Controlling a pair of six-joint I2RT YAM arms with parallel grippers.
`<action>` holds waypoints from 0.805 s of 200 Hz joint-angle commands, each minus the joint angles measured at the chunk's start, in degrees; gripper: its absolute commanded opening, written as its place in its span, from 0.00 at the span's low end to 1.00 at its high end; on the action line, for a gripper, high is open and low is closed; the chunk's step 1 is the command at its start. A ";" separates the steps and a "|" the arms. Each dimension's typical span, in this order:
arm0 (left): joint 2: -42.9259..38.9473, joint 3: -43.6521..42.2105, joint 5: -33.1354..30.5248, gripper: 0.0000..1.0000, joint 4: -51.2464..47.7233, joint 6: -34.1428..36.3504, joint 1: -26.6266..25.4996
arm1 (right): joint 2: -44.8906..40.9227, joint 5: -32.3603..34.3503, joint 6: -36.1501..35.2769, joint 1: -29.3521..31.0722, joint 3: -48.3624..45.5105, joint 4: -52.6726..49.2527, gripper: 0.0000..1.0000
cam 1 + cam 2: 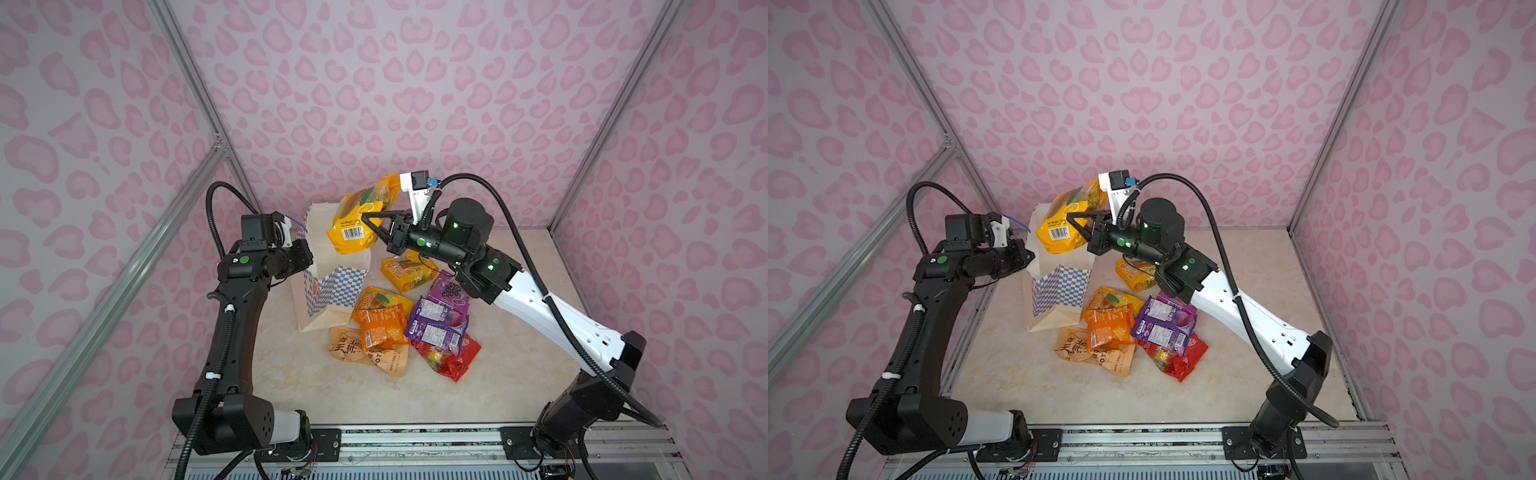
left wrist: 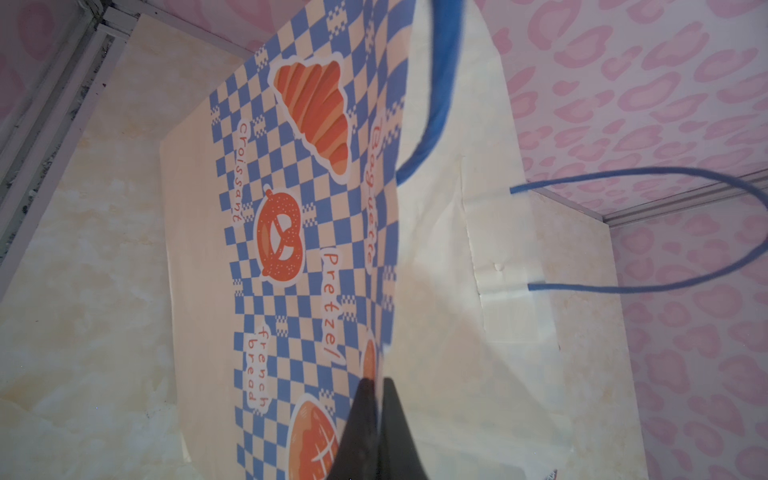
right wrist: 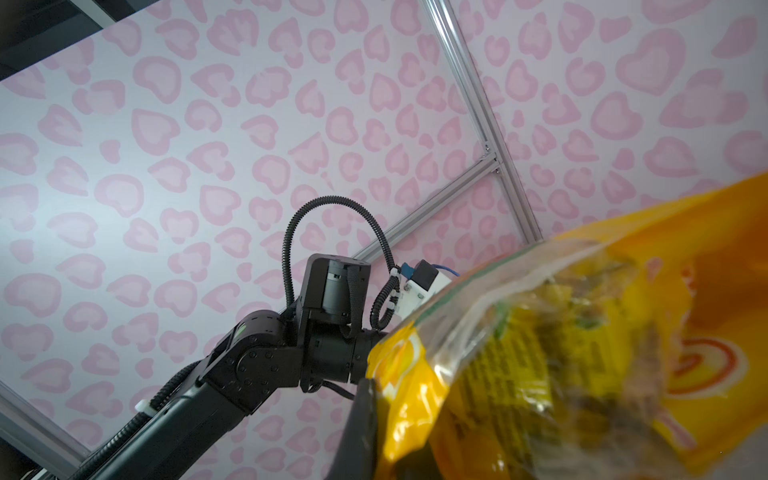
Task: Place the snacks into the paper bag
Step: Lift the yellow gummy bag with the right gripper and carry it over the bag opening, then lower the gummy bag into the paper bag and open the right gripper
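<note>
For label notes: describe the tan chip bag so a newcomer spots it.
Start at the standing checkered paper bag. Just in front of its base, partly under an orange packet, lies the tan chip bag. Only it is tan with large dark characters.

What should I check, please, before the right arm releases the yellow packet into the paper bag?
1. Grip: right gripper shut on the yellow packet: ok.
2. Hold: left gripper pinching the wall of the paper bag: ok.
3. Bag standing upright with its mouth open: ok.
4. Packet above the mouth in both top views: ok.
5. Packet's lower end inside the rim: cannot tell.
6. Mouth free of the blue cord handles: cannot tell.
</note>
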 commanded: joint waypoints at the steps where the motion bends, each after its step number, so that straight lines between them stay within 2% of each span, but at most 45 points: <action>1: -0.46 1.03 1.69 0.03 1.53 -0.56 0.06 | 5.30 -1.73 1.14 0.45 3.69 5.38 0.00; 44: -1.35 1.06 1.91 0.03 1.97 -0.90 0.01 | 15.07 -0.78 -0.50 0.79 9.55 0.72 0.00; 107: 0.12 1.65 3.39 0.03 3.22 -1.04 0.01 | 24.79 4.98 -5.63 0.87 11.67 -8.40 0.00; 142: 1.07 2.27 3.83 0.03 3.37 -1.01 0.02 | 32.57 9.11 -11.32 2.19 21.39 -18.98 0.00; 161: 1.20 2.55 3.21 0.03 3.00 -0.58 0.01 | 36.51 9.60 -11.74 2.08 26.03 -22.90 0.00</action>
